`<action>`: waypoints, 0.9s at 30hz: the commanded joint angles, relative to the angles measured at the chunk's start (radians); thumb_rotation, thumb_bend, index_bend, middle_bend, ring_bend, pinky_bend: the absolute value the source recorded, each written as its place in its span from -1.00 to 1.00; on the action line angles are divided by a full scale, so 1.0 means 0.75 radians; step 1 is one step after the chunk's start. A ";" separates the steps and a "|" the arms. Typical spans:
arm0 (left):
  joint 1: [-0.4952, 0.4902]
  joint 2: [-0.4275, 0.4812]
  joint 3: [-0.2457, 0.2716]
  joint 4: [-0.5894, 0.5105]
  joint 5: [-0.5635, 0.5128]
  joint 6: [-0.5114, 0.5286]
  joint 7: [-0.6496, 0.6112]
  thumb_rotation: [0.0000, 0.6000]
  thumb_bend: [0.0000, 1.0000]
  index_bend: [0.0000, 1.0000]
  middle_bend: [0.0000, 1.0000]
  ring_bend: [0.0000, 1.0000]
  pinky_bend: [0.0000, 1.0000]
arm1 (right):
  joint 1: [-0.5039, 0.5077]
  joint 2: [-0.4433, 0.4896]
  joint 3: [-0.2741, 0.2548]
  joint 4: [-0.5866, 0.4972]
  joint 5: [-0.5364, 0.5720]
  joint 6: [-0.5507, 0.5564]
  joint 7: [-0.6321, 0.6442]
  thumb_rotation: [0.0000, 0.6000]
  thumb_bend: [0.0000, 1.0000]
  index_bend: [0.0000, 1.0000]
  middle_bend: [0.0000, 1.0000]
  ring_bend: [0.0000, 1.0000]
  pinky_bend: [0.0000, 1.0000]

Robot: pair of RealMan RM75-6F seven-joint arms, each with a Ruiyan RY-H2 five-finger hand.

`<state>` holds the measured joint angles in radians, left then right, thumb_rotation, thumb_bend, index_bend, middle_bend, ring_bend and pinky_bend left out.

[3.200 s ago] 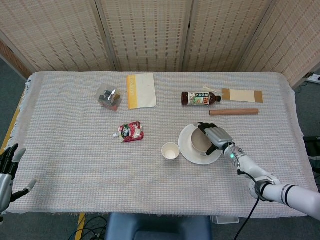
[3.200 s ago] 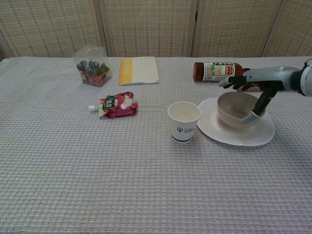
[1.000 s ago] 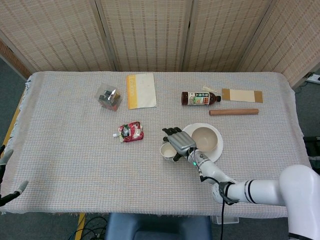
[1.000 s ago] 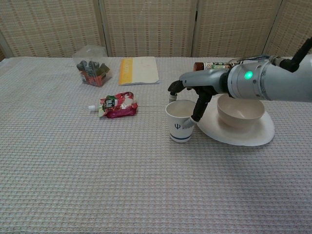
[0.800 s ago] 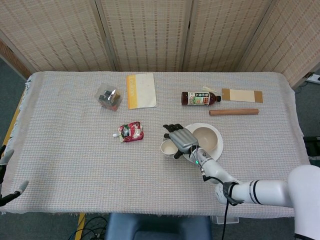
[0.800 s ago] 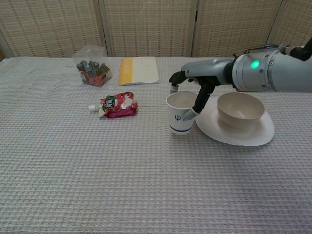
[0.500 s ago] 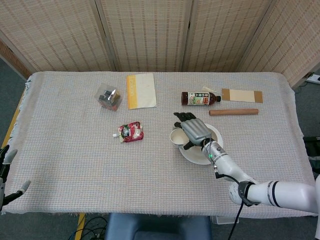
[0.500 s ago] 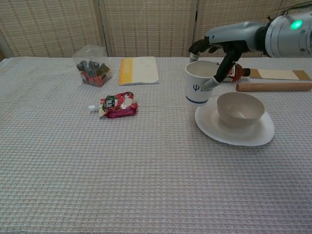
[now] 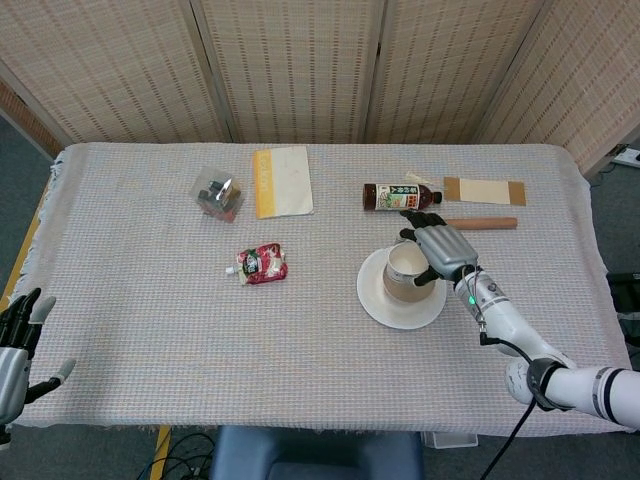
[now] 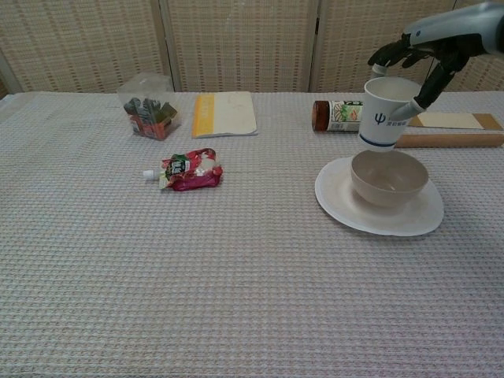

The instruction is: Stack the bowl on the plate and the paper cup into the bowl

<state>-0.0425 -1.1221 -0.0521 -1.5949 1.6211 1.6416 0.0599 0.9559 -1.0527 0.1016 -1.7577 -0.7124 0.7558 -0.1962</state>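
A beige bowl (image 10: pixel 390 179) (image 9: pixel 398 291) sits on the white plate (image 10: pixel 346 209) (image 9: pixel 376 304) right of the table's middle. My right hand (image 10: pixel 425 49) (image 9: pixel 440 250) grips the white paper cup (image 10: pixel 385 112) (image 9: pixel 407 263) by its rim and holds it upright in the air just above the bowl, not touching it. My left hand (image 9: pixel 14 350) hangs off the table's front left corner with fingers spread and nothing in it; the chest view does not show it.
Behind the plate lie a sauce bottle (image 9: pixel 400 196) (image 10: pixel 337 115), a wooden rod (image 9: pixel 480 224) (image 10: pixel 453 140) and a tan card (image 9: pixel 484 190). A red snack pouch (image 9: pixel 263 264) (image 10: pixel 189 171), a clear box of clips (image 9: pixel 218 194) (image 10: pixel 149 108) and a yellow-edged notebook (image 9: pixel 281 180) (image 10: pixel 224 113) lie to the left.
My right hand let go of the bowl on the plate, took hold of the cup beside it, lifted it and carried it rightward over the bowl.
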 commanded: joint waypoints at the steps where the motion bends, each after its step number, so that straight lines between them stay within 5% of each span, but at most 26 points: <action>1: -0.002 -0.003 0.003 -0.002 0.003 -0.003 0.007 1.00 -0.49 -0.86 -1.00 -1.00 -0.67 | -0.027 0.016 -0.019 0.015 -0.032 -0.028 0.018 1.00 -0.45 -0.21 -1.00 -1.00 -1.00; 27: -0.001 0.003 0.003 -0.002 -0.001 0.008 -0.007 1.00 -0.49 -0.86 -1.00 -1.00 -0.67 | -0.047 -0.140 -0.049 0.208 -0.096 -0.112 0.012 1.00 -0.43 -0.21 -1.00 -1.00 -1.00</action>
<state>-0.0437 -1.1204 -0.0497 -1.5967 1.6204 1.6469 0.0554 0.9187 -1.1533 0.0668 -1.6057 -0.7878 0.6705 -0.1831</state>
